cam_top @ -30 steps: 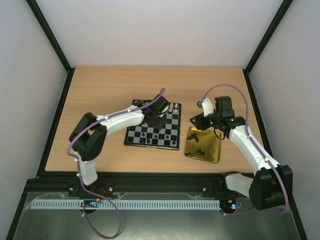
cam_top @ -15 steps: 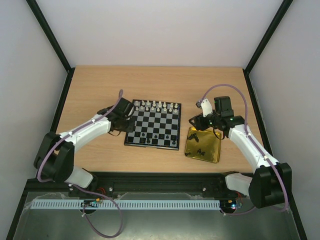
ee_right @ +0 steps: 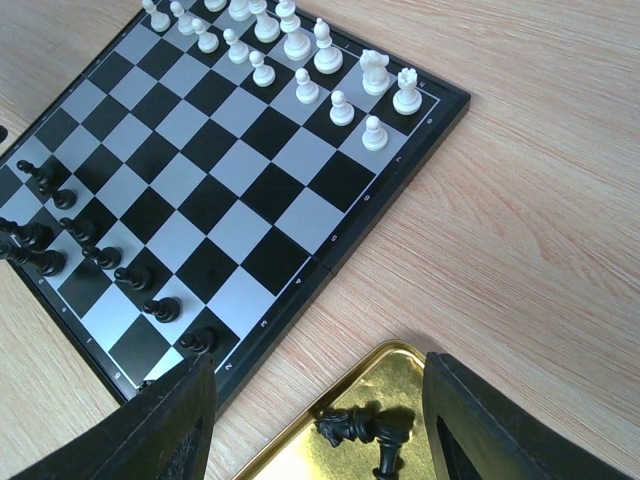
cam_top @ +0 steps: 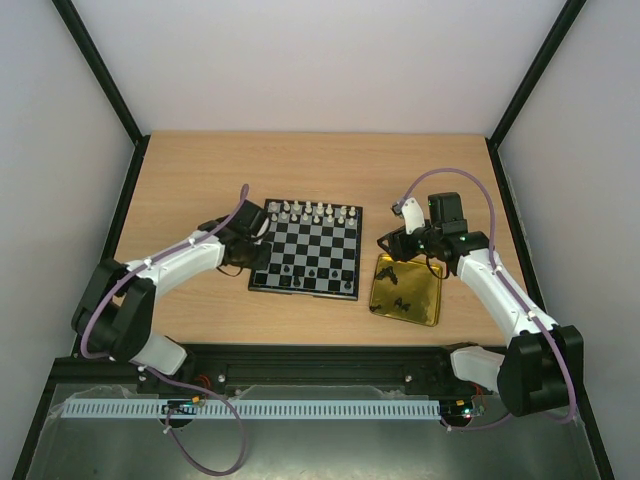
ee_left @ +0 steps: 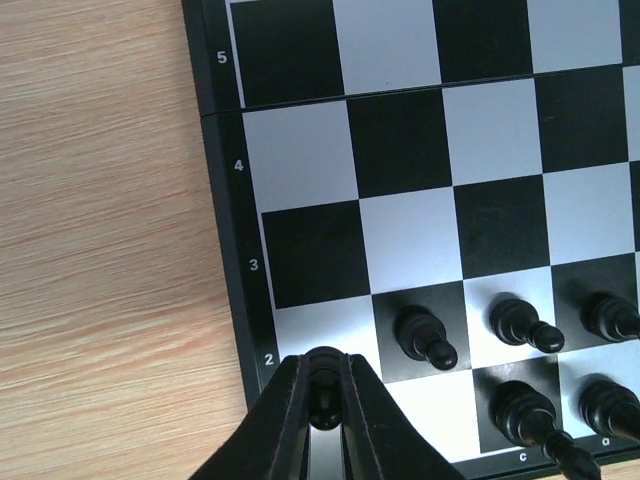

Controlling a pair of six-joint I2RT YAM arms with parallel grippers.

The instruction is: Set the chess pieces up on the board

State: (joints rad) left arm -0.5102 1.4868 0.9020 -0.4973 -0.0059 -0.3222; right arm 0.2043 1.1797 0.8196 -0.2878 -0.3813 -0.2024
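A few black pieces [ee_right: 362, 428] lie in the gold tray [ee_right: 290, 455], the right claw [ee_right: 318, 395] open above it. The left claw [ee_left: 322, 400] pinches a black pawn [ee_left: 322, 372].

We find the top external camera fixed above and behind the arm bases. It looks down and forward over the whole table [cam_top: 200, 180]. This is the farthest view, and it takes in the board [cam_top: 308, 250] and the gold tray [cam_top: 420, 305] together.

The left wrist camera looks almost straight down from very near onto the board's edge by ranks two to five. The left gripper [ee_left: 322, 368] sits at the bottom edge of that view, closed about a black pawn [ee_left: 322, 392].

The right wrist camera stands farther back and looks obliquely across the board from the tray side. The parted fingers of the right gripper [ee_right: 318, 365] frame the bottom.

Both wrist views share the row of black pawns [ee_right: 100, 255]. All three views share the board.
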